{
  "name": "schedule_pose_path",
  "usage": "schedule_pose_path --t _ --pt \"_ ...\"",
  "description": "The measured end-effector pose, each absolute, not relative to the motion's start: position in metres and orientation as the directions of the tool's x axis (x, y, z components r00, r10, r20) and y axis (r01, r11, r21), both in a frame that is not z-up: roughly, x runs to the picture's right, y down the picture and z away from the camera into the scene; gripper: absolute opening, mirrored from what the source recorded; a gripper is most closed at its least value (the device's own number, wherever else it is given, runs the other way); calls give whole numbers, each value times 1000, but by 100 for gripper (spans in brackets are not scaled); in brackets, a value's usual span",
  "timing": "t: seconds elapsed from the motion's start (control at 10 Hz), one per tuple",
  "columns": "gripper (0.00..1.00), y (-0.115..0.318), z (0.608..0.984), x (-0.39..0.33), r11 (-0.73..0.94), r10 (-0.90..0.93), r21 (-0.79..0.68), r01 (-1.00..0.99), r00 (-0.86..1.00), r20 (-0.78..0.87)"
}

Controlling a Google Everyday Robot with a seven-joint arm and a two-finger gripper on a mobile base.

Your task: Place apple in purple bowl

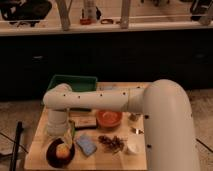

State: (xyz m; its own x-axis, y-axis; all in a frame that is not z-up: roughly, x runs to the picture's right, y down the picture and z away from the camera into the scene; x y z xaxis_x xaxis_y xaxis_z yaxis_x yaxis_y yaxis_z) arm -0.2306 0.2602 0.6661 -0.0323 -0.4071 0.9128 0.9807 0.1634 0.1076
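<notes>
Just above the purple bowl (49, 156) hangs the gripper (65, 136); whether it is released or clenched I cannot tell. Under it the apple (62, 151) lies inside that bowl, at a near corner of the wooden table (38, 147). To finish well, I judge it should lift straight up, clear of the blue sponge (86, 145) just beside and the orange bowl (109, 119) beyond. No brand or writing can be read.
</notes>
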Motion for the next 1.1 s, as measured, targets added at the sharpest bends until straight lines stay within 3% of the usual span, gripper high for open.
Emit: schedule_pose_path --t 1.1 --pt "80 250 658 -230 115 -371 91 989 -42 928"
